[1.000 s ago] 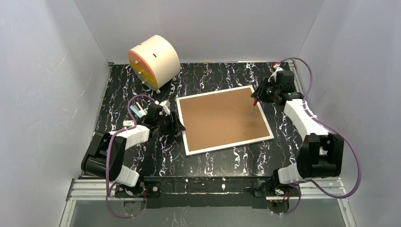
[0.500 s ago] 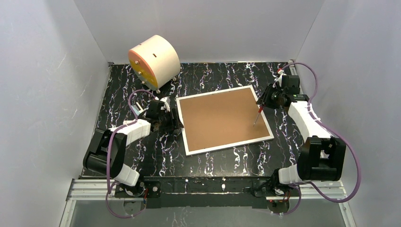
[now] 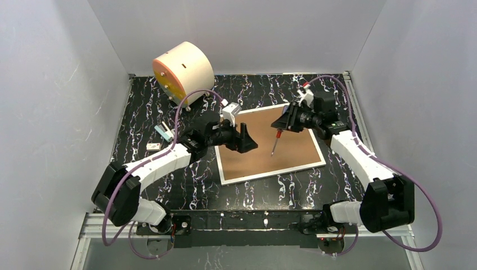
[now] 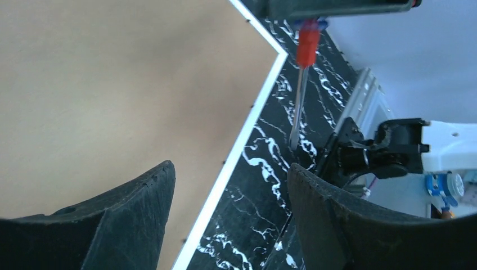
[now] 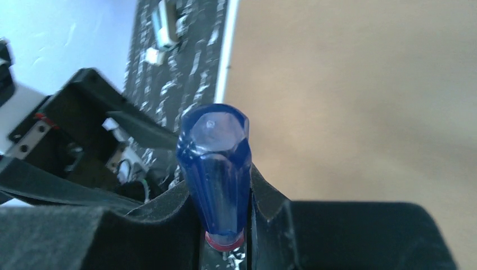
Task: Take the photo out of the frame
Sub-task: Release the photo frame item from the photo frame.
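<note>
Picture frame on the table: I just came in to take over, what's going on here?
The white frame lies face down, brown back panel up. The right tool grips a blue-handled screwdriver, tip pointing down above the panel. The left tool hovers open and empty over the frame's left edge. No photo is in sight.

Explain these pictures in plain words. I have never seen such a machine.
A robot's left arm and right arm are bolted at the near edge of a black marbled table. One picture looks down from above. The other two come from a camera on each wrist, so the dark shapes at the bottom are that arm's own fingers. On the table lies a white frame, brown back up. A cream cylinder stands far left. The left gripper is open and empty over the frame. The right gripper is shut on a screwdriver, tip down over the frame's back.
</note>
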